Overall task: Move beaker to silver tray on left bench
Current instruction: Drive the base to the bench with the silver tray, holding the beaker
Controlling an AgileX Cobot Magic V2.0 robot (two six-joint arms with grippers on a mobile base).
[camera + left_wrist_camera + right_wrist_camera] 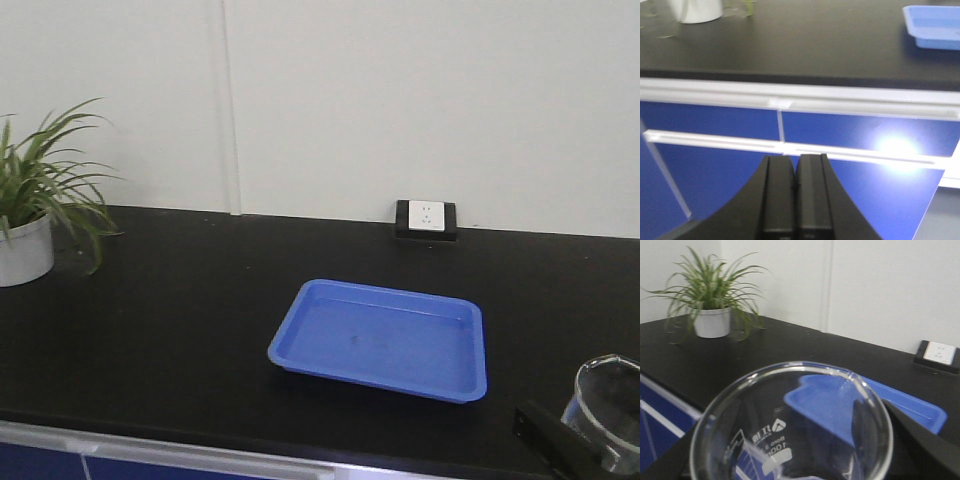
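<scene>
The clear glass beaker (790, 435) fills the right wrist view, with white printed markings on its wall. My right gripper (790, 460) is shut on it, a black finger (920, 440) on each side. In the front view the beaker (608, 400) hangs at the lower right corner, over the front edge of the black bench (180, 320), with a black finger (555, 440) beside it. My left gripper (796, 167) is shut and empty, low in front of the blue cabinet doors (715, 165). The silver tray is out of view.
A blue plastic tray (385, 340) lies in the middle of the worktop. A potted plant (30, 215) in a white pot stands at the left. A socket box (426, 220) sits at the white wall.
</scene>
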